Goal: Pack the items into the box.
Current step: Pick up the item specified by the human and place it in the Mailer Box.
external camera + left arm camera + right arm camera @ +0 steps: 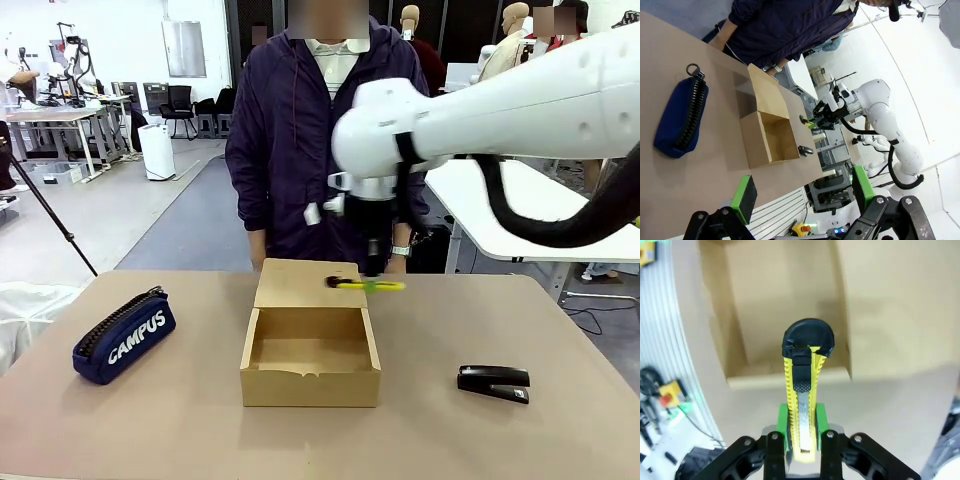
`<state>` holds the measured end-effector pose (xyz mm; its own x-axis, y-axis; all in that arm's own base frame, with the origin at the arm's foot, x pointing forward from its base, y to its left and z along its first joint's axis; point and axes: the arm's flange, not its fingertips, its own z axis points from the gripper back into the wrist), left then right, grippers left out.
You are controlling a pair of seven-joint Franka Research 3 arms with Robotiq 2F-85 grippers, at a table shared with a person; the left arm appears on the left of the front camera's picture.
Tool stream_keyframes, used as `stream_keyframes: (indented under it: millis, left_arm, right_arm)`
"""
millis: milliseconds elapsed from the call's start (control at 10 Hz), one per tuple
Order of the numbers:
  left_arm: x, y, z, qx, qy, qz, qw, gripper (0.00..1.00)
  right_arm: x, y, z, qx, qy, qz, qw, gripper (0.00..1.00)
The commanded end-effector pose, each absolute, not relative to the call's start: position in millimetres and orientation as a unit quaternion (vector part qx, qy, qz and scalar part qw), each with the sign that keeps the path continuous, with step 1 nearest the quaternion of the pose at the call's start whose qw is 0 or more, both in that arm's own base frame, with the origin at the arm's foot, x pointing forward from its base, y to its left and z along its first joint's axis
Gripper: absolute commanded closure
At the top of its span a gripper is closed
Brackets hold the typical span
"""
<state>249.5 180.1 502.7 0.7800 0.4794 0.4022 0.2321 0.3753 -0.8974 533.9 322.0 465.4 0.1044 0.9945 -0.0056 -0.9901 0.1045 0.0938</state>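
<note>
Front view: holds slim yellow-and-black utility knife [370, 285] level above the far right corner of the shallow brown cardboard box [310, 385], clamped in R gripper [373, 272], which hangs straight down from the white arm reaching in from the right. Black end of knife to the left, yellow tail to the right, clear of the cardboard.

R wrist view: pinches knife [802, 390] by its yellow tail betw. the green pads [783, 417] of R gripper [801, 422], black cap end pointing away, w/ open box [790, 376] below.

Box mid table [150, 430], plain flap lid [305, 283] folded back toward the far side.

Small black desk stapler [493, 381] flat on table, right of box, well apart. Navy blue "CAMPUS" zip pencil case [125, 338] on table, left of box, also apart.

Person [300, 140] in dark jacket standing at far edge, just behind box.

L wrist view: L gripper [802, 192] spread wide, on pencil case [680, 122] side of table, well apart from box [767, 137]; stapler [805, 150] just past box.
</note>
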Motion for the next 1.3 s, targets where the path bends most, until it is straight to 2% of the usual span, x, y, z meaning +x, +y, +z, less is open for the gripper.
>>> stream_keyframes:
  millis: [0, 200, 300, 800, 900, 1000, 1200]
  left_arm:
    - [250, 180, 505, -0.558, -0.329, 0.078, 0.758, 0.0]
    - [250, 180, 505, -0.558, -0.329, 0.078, 0.758, 0.0]
    - [250, 180, 505, -0.558, -0.329, 0.078, 0.758, 0.0]
    - [250, 180, 505, -0.558, -0.329, 0.078, 0.758, 0.0]
    - [250, 180, 505, -0.558, -0.329, 0.078, 0.758, 0.0]
    - [250, 180, 505, -0.558, -0.329, 0.078, 0.758, 0.0]
    - [250, 180, 505, -0.558, -0.329, 0.078, 0.758, 0.0]
  right_arm:
    - [520, 364, 460, 0.078, 0.048, 0.722, 0.686, 1.0]
    - [486, 403, 441, 0.079, 0.05, 0.75, 0.655, 1.0]
    - [479, 405, 431, 0.07, 0.048, 0.738, 0.669, 1.0]
    - [485, 412, 437, 0.075, 0.049, 0.737, 0.67, 1.0]
    - [492, 407, 425, 0.057, 0.075, 0.7, 0.708, 1.0]
    - [500, 401, 413, 0.051, 0.082, 0.687, 0.72, 1.0]
    - [513, 389, 399, 0.028, 0.059, 0.666, 0.743, 1.0]
